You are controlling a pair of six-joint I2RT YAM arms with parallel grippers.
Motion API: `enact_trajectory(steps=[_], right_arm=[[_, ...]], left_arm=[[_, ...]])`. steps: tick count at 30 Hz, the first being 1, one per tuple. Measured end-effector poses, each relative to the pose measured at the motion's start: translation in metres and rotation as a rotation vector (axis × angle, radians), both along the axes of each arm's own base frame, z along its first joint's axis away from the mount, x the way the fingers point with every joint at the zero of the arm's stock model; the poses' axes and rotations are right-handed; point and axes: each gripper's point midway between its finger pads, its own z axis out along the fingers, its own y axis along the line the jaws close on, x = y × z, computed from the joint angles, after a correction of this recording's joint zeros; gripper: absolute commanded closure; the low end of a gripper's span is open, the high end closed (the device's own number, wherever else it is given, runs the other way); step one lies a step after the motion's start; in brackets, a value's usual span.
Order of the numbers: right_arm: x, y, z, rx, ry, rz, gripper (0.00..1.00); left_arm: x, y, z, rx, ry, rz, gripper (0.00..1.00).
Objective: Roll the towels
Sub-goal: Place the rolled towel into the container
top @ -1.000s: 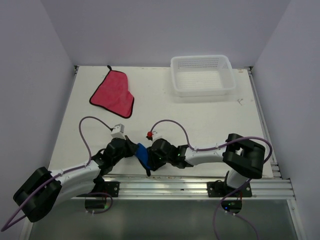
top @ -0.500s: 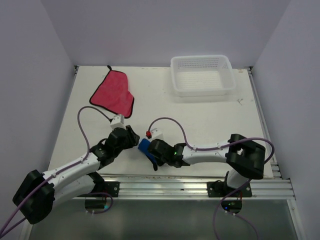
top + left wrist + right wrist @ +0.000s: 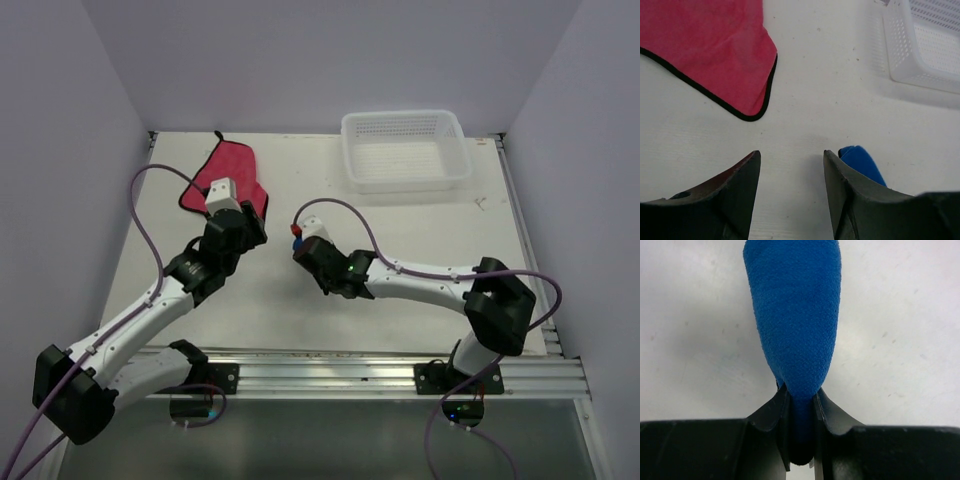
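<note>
The blue towel (image 3: 792, 315) is a short tight roll, pinched at one end by my right gripper (image 3: 799, 400) and held over the white table. From above only a sliver of the blue towel (image 3: 297, 243) shows at the right gripper (image 3: 301, 250), near the table's middle. The pink-red towel (image 3: 225, 178) lies flat at the far left, one corner folded. My left gripper (image 3: 248, 222) hovers open just short of its near edge, nothing between the fingers. In the left wrist view the pink-red towel (image 3: 705, 50) lies ahead left of the left gripper (image 3: 791, 160), and the blue towel (image 3: 862, 165) peeks past the right finger.
A white mesh basket (image 3: 405, 180) stands at the far right of the table; its wall also shows in the left wrist view as the basket (image 3: 905, 60). Purple cables loop above both arms. A metal rail (image 3: 400, 375) runs along the near edge.
The left gripper opened and swung away from the blue roll toward the pink-red towel. The right gripper closed on the roll and carried it from the near edge toward the middle.
</note>
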Motion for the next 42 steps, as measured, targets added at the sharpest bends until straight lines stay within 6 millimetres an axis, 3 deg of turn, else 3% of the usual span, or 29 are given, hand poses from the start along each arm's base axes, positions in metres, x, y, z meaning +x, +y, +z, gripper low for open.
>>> enact_trajectory(steps=[6,12,15,18,22,26,34,40,42], right_arm=[[0.071,-0.009,0.061,0.064,-0.087,-0.084,1.00],[0.176,-0.037,0.132,0.162,-0.195,-0.233,1.00],[0.230,-0.059,0.153,0.197,-0.238,-0.318,1.00],[0.275,-0.081,0.157,0.218,-0.256,-0.382,1.00],[0.325,-0.110,0.141,0.216,-0.249,-0.455,1.00],[0.349,-0.135,0.103,0.187,-0.198,-0.499,1.00],[0.362,-0.161,0.019,0.129,-0.060,-0.535,1.00],[0.358,-0.158,-0.010,0.109,0.000,-0.523,1.00],[0.356,-0.157,-0.019,0.103,0.019,-0.518,0.90]], left_arm=[[0.009,0.011,-0.003,0.086,0.018,0.013,0.42],[0.013,0.018,-0.015,0.147,0.051,0.016,0.39],[0.015,0.018,-0.020,0.162,0.064,0.013,0.37],[0.016,0.019,-0.026,0.171,0.079,0.018,0.35],[0.018,0.021,-0.038,0.179,0.101,0.022,0.34],[0.017,0.021,-0.052,0.189,0.137,0.012,0.34],[0.017,0.018,-0.062,0.182,0.159,-0.009,0.34],[0.018,0.012,-0.069,0.175,0.177,-0.033,0.33],[0.018,0.011,-0.070,0.172,0.182,-0.039,0.33]])
